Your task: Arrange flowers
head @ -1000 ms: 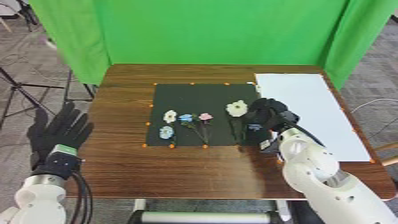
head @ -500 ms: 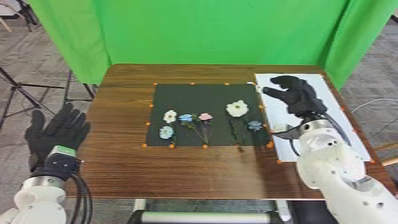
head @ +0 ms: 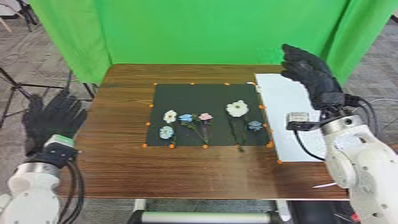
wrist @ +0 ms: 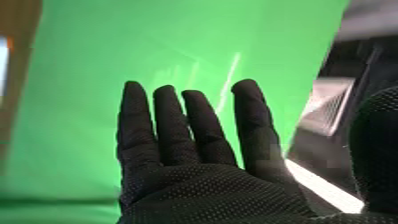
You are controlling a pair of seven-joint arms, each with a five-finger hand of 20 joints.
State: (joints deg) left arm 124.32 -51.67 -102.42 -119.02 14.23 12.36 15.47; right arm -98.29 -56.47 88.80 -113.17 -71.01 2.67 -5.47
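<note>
In the head view my right hand (head: 311, 72) is raised over the far right of the white sheet, open and holding nothing; the right wrist view shows the same hand (wrist: 191, 175) with straight fingers. My left hand (head: 53, 120) stands open left of the table. On the black mat (head: 200, 92) lie a white flower (head: 170, 116), a light blue flower (head: 166, 132), a blue flower (head: 186, 118) and a pink flower (head: 205, 116) close together. Farther right on it are a larger white flower (head: 237, 108) and a dusty blue flower (head: 255, 125).
The white sheet (head: 289, 135) lies along the table's right side, beside the mat. Small orange markers line both. A green curtain (head: 213, 32) hangs behind the brown table (head: 187, 175). A thin white object (head: 325, 185) is near the table's front right edge.
My right hand has gone from the dusty blue flower at the mat's right side up and away over the white sheet, its fingers straightening. The flowers lie uncovered; my left hand has shifted slightly.
</note>
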